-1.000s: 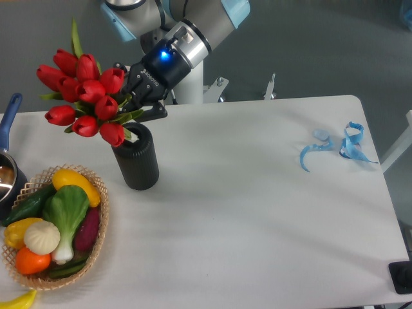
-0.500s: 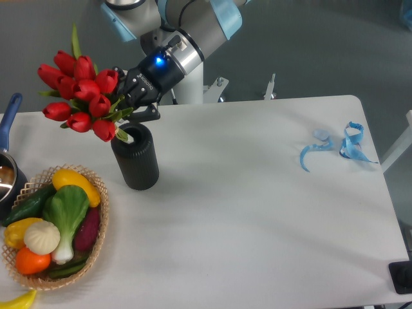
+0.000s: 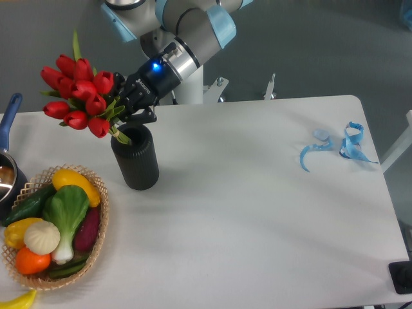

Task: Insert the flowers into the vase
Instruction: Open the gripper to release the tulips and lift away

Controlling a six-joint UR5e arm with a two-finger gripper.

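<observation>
The flowers (image 3: 78,92), a bunch of red tulip buds with green stems and leaves, are held tilted to the upper left above the vase. The vase (image 3: 136,159) is a matte black ribbed cylinder standing upright on the white table. The stem ends reach down into the vase's mouth at its left side. My gripper (image 3: 127,109) is shut on the stems just above the rim, behind and above the vase.
A wicker basket (image 3: 96,225) of vegetables sits at the front left. A blue-handled pot (image 3: 8,148) stands at the left edge. Blue ribbon scraps (image 3: 338,146) lie at the right. The arm's base stands behind the table.
The gripper has moved left and down a little with the flowers. The bunch has turned more upright and its stem ends have come over and into the vase's mouth.
</observation>
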